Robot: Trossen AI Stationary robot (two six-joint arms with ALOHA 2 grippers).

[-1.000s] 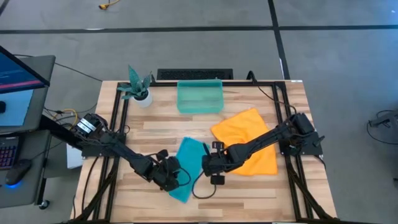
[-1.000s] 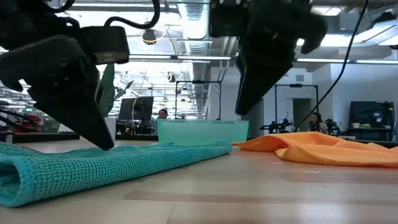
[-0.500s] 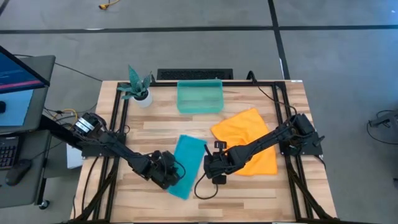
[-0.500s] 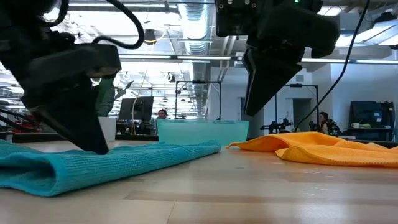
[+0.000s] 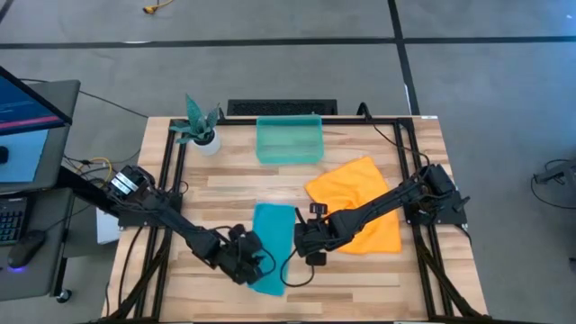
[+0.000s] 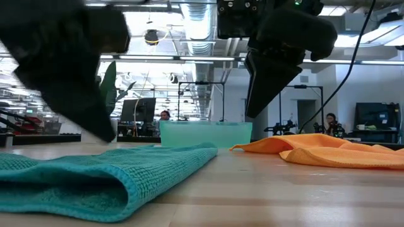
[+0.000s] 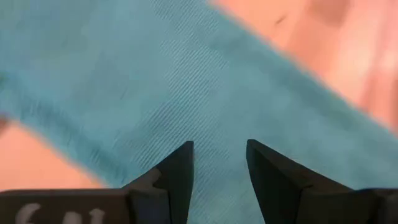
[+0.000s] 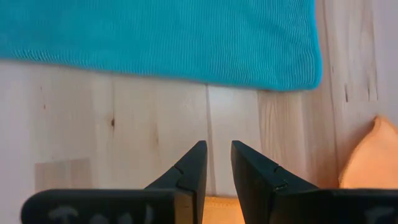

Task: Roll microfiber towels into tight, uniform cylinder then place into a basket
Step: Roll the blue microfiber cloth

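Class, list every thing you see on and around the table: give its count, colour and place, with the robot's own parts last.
Towel: one, teal, flat at front centre of the table.
Towel: one, orange, rumpled, right of the teal one.
Basket: one, translucent teal, back centre.
Plant: one, teal leaves in a white pot, back left corner.
Table: one, light wood, black frame.
Monitor: one, left of the table.
Left gripper: dark, open over the teal towel's front end.
Right gripper: dark, open over bare wood between the towels.
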